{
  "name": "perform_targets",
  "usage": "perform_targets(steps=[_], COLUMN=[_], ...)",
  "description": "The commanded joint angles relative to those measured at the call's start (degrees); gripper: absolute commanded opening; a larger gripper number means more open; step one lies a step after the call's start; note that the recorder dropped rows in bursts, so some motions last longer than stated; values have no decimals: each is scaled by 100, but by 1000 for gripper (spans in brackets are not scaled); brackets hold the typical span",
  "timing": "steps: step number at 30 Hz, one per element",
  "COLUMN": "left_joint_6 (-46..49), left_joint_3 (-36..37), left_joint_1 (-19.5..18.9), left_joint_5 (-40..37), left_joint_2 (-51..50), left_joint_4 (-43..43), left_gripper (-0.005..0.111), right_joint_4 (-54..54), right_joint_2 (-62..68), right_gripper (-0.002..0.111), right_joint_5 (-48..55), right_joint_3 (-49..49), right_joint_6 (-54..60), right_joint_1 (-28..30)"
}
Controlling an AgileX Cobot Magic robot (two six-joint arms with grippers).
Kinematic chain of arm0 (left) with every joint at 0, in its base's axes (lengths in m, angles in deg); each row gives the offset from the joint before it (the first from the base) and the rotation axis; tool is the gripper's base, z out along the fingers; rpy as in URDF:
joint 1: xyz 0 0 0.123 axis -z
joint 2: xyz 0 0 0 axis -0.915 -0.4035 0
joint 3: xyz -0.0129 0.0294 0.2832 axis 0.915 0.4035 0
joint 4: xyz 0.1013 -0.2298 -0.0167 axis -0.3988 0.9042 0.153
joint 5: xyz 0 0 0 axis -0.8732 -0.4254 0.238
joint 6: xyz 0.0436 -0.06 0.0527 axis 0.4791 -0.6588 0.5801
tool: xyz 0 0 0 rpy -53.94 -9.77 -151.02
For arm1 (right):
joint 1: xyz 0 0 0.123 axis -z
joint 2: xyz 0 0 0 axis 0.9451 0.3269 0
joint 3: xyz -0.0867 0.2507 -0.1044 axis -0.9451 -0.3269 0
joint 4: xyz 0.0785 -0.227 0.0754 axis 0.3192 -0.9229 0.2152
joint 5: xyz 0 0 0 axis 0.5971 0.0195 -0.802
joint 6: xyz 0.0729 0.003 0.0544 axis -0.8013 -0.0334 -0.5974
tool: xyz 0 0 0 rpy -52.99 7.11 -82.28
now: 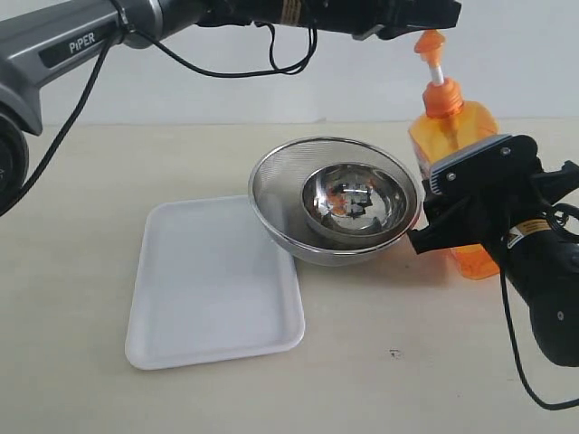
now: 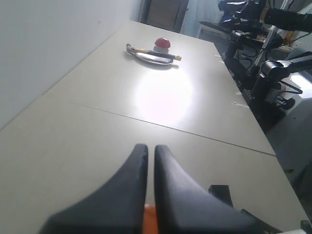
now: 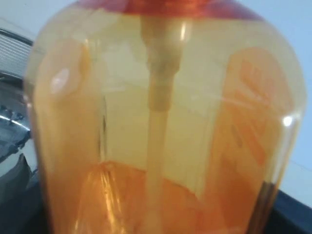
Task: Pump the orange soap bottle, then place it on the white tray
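The orange soap bottle point(image 1: 452, 122) stands upright at the right of the table, just right of the steel bowls. My right gripper point(image 1: 452, 203) is shut on its body from the front, and the clear orange body point(image 3: 161, 122) fills the right wrist view. The pump head point(image 1: 431, 42) sits raised on its white stem. My left gripper point(image 1: 425, 16) reaches across from the left and hovers right over the pump head, shut and holding nothing. In the left wrist view its fingers point(image 2: 147, 148) are nearly together, with a bit of orange point(image 2: 150, 219) below them. The white tray point(image 1: 213, 280) lies flat at the front left.
A mesh steel bowl point(image 1: 280, 181) with a smaller shiny bowl point(image 1: 353, 203) inside stands between tray and bottle, touching the tray's corner. In the left wrist view, a plate with a red object and a tool point(image 2: 153, 51) lies far down the long table.
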Motion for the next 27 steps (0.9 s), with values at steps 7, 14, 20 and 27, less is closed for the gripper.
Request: perform_targets(steps=[7, 14, 20, 27], left_joint_6=[-140, -163, -85, 90], left_joint_3=[-5, -5, -5, -15], left_joint_1=[-112, -281, -297, -203], left_joint_5=[214, 384, 503, 39], left_joint_2=[25, 25, 25, 76], left_joint_4=[15, 15, 15, 15], left_gripper=[5, 5, 5, 5], right_joint_4=[124, 161, 150, 112], right_joint_2=[-82, -82, -82, -82], right_gripper=[0, 0, 0, 0], right_joint_5=[-434, -446, -454, -454], right_joint_3=[32, 32, 32, 32], right_joint_6=[25, 0, 0, -47], right_joint_1=[7, 7, 7, 7])
